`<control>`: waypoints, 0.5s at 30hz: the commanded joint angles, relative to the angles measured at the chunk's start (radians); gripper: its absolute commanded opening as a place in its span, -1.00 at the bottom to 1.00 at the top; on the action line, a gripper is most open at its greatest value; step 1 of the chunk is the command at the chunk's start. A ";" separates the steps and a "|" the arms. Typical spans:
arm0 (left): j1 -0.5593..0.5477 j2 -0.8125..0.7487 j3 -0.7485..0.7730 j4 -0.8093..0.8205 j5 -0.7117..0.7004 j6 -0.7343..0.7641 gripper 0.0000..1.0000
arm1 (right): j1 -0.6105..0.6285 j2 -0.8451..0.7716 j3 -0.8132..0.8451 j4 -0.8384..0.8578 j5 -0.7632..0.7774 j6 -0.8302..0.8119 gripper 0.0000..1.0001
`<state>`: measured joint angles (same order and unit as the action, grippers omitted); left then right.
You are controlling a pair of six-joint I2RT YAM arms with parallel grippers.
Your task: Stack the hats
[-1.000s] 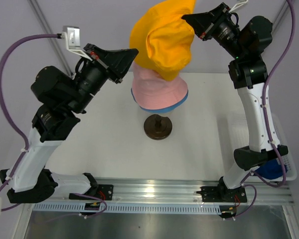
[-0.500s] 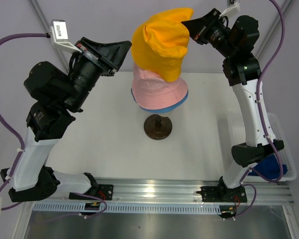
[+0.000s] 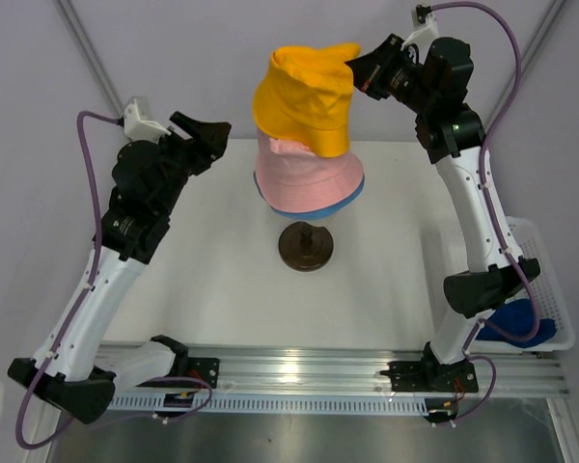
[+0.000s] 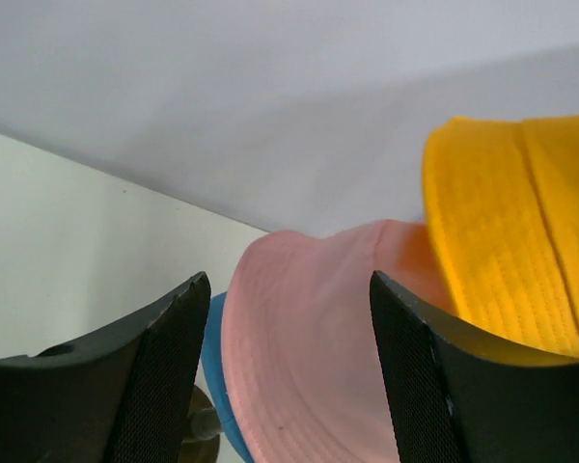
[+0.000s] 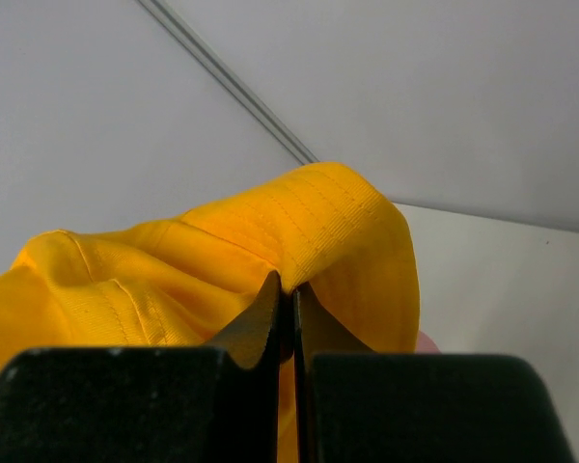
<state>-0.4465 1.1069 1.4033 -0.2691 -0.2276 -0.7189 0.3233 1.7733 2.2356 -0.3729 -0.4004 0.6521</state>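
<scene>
The right gripper pinches a fold of the yellow-orange hat, which hangs over the pink hat and light blue hat near the table's far edge. Left of those 2, the left gripper is spread wide, holding nothing.

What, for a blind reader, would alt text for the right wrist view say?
The right tool, shut, pinches a fold of the yellow hat. Behind it are a pale wall and, at right, white table.
</scene>
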 commanded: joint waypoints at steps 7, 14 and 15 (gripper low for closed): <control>0.131 -0.004 -0.044 0.436 0.523 -0.261 0.40 | 0.005 0.002 -0.011 0.031 -0.008 -0.022 -1.00; 0.129 0.118 0.023 0.446 0.660 -0.405 0.39 | 0.005 0.011 -0.027 0.055 -0.003 -0.003 -1.00; 0.129 0.136 0.040 0.427 0.671 -0.427 0.37 | 0.005 0.014 -0.025 0.057 -0.005 0.000 -1.00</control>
<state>-0.3241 1.1893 1.3949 0.1333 0.3256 -1.0447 0.3233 1.7767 2.2063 -0.3676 -0.4000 0.6537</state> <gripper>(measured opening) 0.691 0.023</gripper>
